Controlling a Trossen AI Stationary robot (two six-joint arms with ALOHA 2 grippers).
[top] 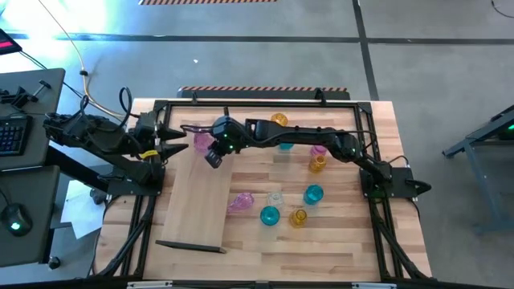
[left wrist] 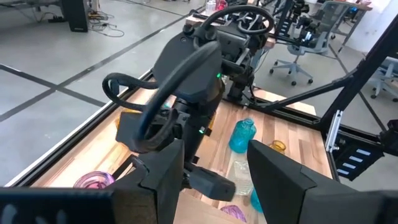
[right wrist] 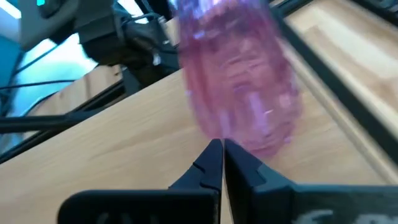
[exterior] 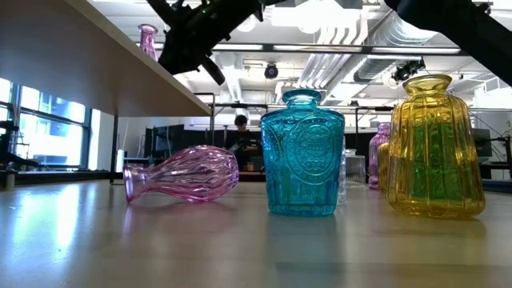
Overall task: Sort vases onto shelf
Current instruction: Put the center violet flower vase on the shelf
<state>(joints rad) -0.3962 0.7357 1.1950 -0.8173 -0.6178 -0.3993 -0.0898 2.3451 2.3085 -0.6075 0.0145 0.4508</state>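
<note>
**Operator:** Shelf [top: 193, 205] position first. Where do we find it?

**Technician:** We find the light-wood board on the left half of the table [top: 345, 241], running from the far rail toward the near edge, with a dark end rail at its near end. In the low view it shows as a raised plank overhead on the left.

**Operator:** Right gripper [right wrist: 222, 152] status?

**Technician:** We see the right arm stretched from the right side across to the far end of the shelf. Its fingers are closed together and empty, with the tips just beside the base of a pink vase [right wrist: 239, 74] that stands upright on the board.

**Operator:** Left gripper [left wrist: 211, 180]?

**Technician:** We find it at the far left edge of the table, beside the shelf's far corner and close to that same pink vase. Its fingers stand apart, with nothing between them.

**Operator:** Remaining vases?

**Technician:** We count the rest on the bare tabletop, right of the shelf. A second pink vase [exterior: 186, 174] lies on its side near the shelf's right edge. A teal bottle [exterior: 302, 152] and a yellow ribbed vase [exterior: 436, 148] stand upright nearest the low camera, with a small clear vase [top: 275, 198] behind them. Another teal vase [top: 313, 194] stands farther right. Toward the far side we see a yellow vase [top: 318, 164] with a pink one [top: 319, 150] touching it, and an amber one [top: 279, 120] by the far rail.
</note>
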